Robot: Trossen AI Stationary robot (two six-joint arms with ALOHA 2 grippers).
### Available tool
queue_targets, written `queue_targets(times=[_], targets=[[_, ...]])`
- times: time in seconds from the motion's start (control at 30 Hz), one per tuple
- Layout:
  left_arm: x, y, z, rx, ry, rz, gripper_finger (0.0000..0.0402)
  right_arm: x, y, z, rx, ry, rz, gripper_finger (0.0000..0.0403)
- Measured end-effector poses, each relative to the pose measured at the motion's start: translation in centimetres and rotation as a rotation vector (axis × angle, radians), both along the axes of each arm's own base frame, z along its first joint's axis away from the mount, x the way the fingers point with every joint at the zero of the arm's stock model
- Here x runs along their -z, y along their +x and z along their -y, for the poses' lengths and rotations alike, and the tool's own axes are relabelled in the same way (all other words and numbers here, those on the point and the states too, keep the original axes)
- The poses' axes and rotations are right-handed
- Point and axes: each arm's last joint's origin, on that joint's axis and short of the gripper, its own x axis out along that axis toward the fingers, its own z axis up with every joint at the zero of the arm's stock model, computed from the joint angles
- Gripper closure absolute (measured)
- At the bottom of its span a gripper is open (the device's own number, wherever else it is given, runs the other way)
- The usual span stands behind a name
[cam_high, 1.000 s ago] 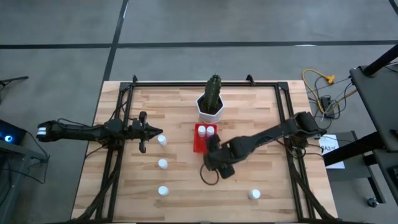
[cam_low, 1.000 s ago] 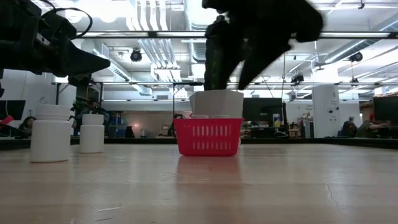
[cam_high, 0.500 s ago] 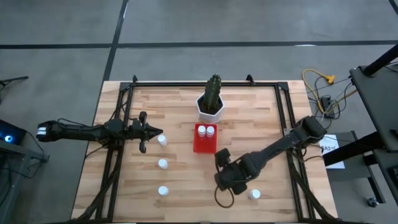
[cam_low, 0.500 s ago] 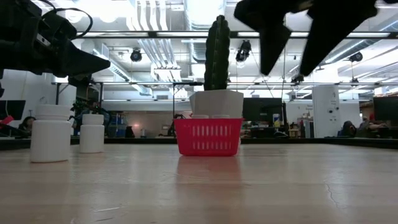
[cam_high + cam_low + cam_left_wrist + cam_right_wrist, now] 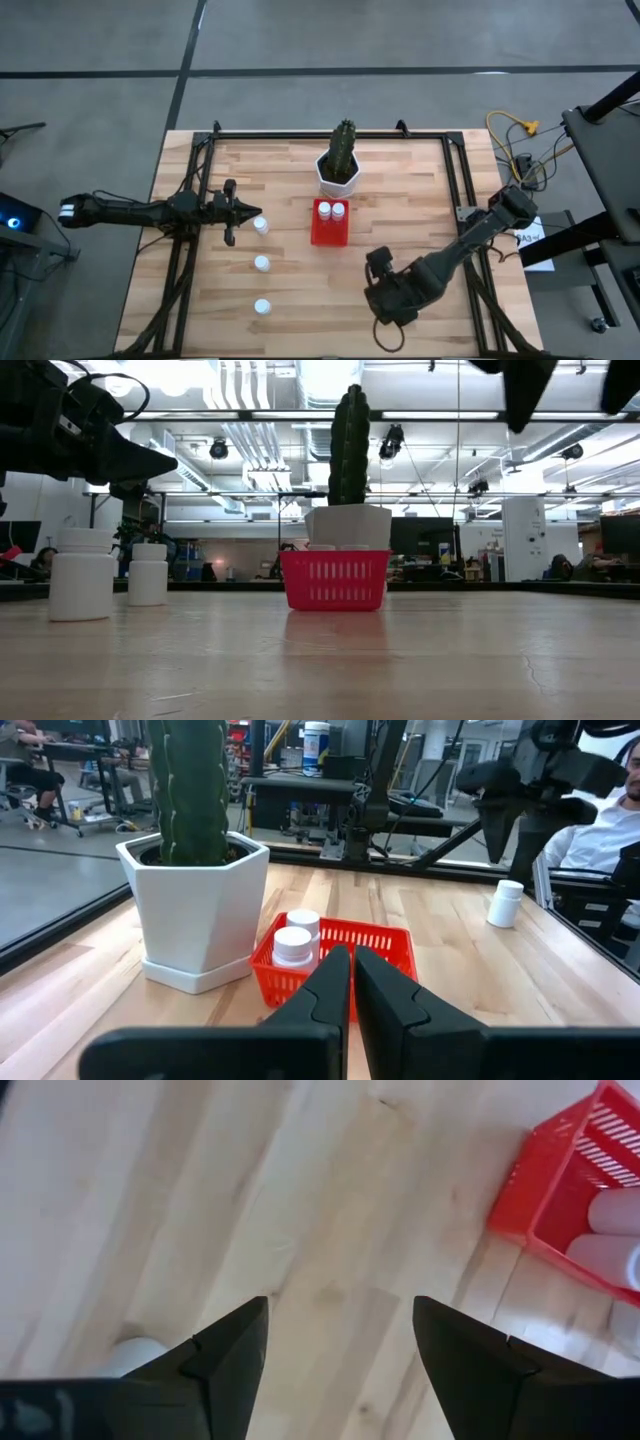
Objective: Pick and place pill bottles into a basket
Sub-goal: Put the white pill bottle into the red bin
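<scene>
- I am holding the right gripper [image 5: 340, 1345] over the near right part of the table [image 5: 420, 190], its fingers spread wide and gripping nothing.
- In the right wrist view a white pill bottle [image 5: 135, 1355] is showing just beside one finger, partly hidden; in the left wrist view it [image 5: 506, 904] is standing on the wood below that gripper.
- The red basket [image 5: 330, 225] is sitting mid-table, just in front of the white cactus pot [image 5: 339, 172], with two bottles [image 5: 331, 210] standing inside it.
- Three more bottles are standing in a loose line on the left half: one [image 5: 261, 225] just beside the left gripper's tips, one [image 5: 261, 263] nearer, one [image 5: 262, 306] nearest.
- I am resting the left gripper [image 5: 240, 208] at the left edge, clenched on nothing, pointing toward the basket.
</scene>
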Motion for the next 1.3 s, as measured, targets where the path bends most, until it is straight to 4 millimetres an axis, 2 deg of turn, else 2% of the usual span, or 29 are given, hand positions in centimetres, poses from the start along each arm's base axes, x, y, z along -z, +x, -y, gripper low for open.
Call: queue_targets(times=[0.27,0.53,0.93,1.3], targets=[[0.0,0.0,0.0,0.000,0.000,0.000,0.0401,0.1,-0.9,-1.1,0.009,0.011,-0.005,0.0165],[0.0,0.0,0.0,0.000,0.000,0.000,0.0401,0.3,-1.5,-0.8,0.110,0.009,-0.050,0.0165],[0.0,0.0,0.0,0.000,0.000,-0.001,0.0401,0.3,-1.8,-1.2,0.222,0.121,-0.107,0.0164],[0.0,0.0,0.0,0.000,0.000,-0.001,0.0401,0.4,-3.3,-3.2,0.261,0.178,-0.141,0.0114]])
